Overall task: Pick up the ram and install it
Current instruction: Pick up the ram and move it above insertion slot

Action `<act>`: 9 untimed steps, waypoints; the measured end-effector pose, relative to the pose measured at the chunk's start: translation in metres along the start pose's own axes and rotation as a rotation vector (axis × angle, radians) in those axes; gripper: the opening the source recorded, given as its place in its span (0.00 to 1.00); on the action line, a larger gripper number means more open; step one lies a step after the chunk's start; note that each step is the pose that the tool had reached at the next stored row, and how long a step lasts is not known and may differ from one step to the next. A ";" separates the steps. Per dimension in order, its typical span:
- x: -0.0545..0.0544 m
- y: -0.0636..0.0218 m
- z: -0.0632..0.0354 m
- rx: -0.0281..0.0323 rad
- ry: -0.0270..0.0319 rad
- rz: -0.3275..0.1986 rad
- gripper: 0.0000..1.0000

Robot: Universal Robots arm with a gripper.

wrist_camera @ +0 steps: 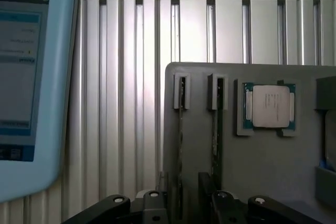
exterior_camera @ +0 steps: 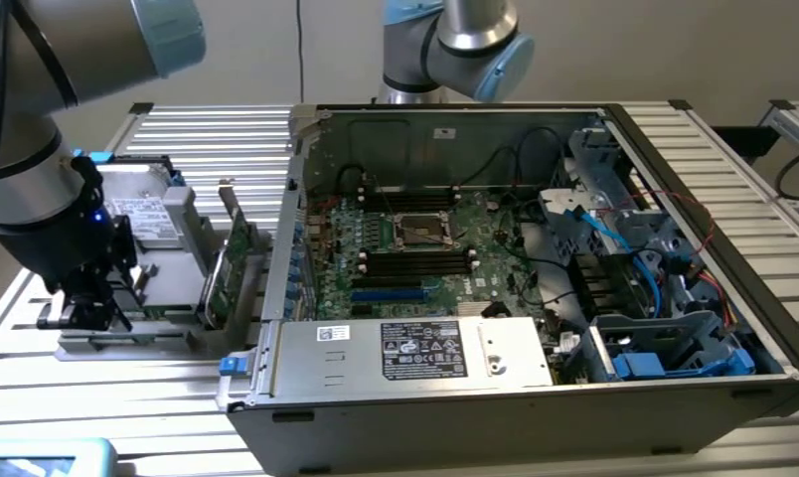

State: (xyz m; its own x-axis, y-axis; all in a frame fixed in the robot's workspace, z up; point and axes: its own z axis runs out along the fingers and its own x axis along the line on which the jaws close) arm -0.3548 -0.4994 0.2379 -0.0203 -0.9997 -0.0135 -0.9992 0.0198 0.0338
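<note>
No text can be read. In the exterior view, a black label [exterior_camera: 423, 351] with white print is seen on the power-supply box [exterior_camera: 522, 360] at the lower middle of the frame, with a small white sticker [exterior_camera: 333, 333] just beside it; neither wording can be made out. In the wrist view, faint lines are seen on the processor lid [wrist_camera: 269, 106] and on a blue-framed screen [wrist_camera: 21, 66], none legible.

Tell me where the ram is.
In the wrist view the ram stands on edge in the grey holder, right at the gripper; a second stick sits between it and the processor.
</note>
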 end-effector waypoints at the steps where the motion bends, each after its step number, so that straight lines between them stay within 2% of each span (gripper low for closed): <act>1: 0.001 0.0000 0.0018 -0.0001 0.0001 -0.004 0.36; 5: 0.002 -0.0002 0.0063 0.0000 0.0020 -0.025 0.36; 9: 0.002 -0.0004 0.0097 0.0012 0.0082 -0.045 0.36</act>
State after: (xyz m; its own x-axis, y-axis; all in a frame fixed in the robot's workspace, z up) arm -0.3548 -0.5011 0.2282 0.0254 -0.9997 -0.0068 -0.9992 -0.0256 0.0322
